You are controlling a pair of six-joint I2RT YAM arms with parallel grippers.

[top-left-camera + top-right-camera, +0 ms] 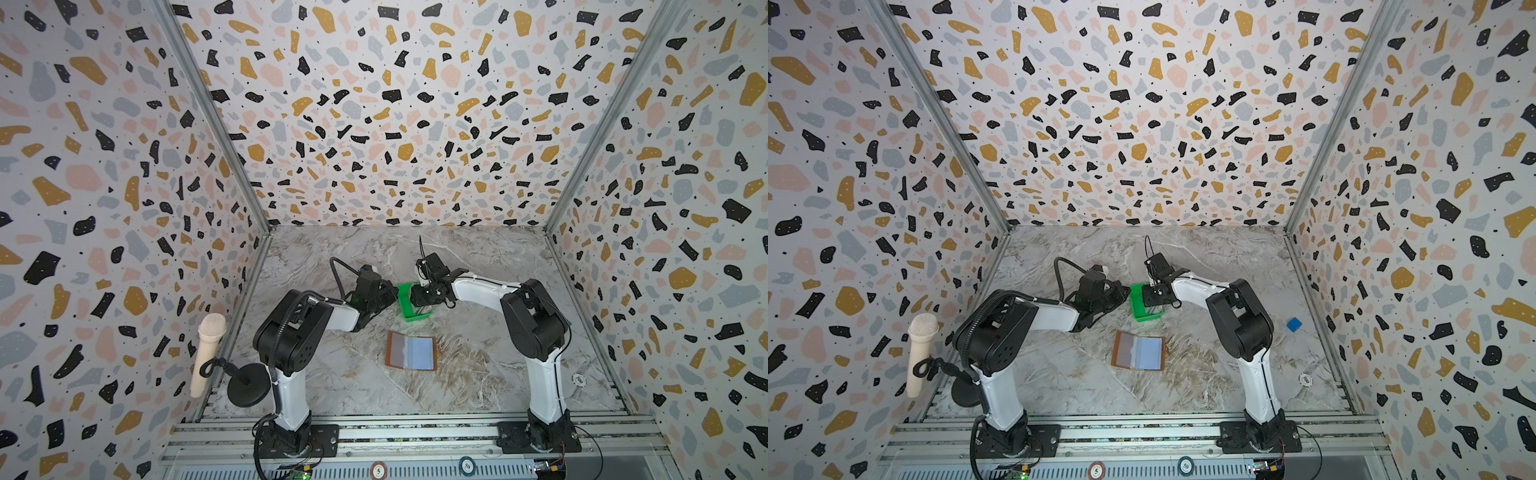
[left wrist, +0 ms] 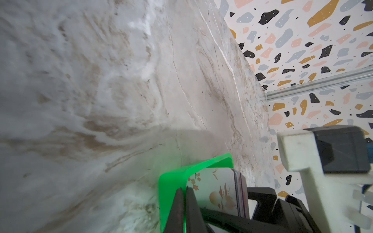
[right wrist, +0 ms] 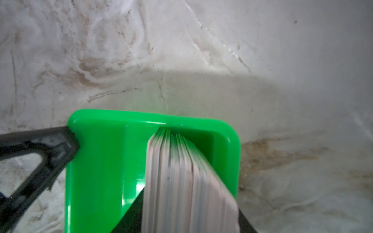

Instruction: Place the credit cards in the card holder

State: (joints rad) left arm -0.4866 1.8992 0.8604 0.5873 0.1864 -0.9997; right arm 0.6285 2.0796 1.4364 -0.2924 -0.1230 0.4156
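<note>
Marble-patterned tabletop, terrazzo-print walls. Along the near edge sit a red-rimmed chip marked 5 and a dark chip marked 50. A third, a white chip marked 500, lies by the right arm's base. One microphone stands at left. The card holder lies open mid-table, sleeves up. One blue cube rests farther right. Beyond, a single green tray holds the credit cards on edge, too many to count. The facing card shows a sun and blossoms. The left gripper pinches the tray's wall with its jaws fully closed, while the right gripper, jaws half-parted, clasps the stack.
</note>
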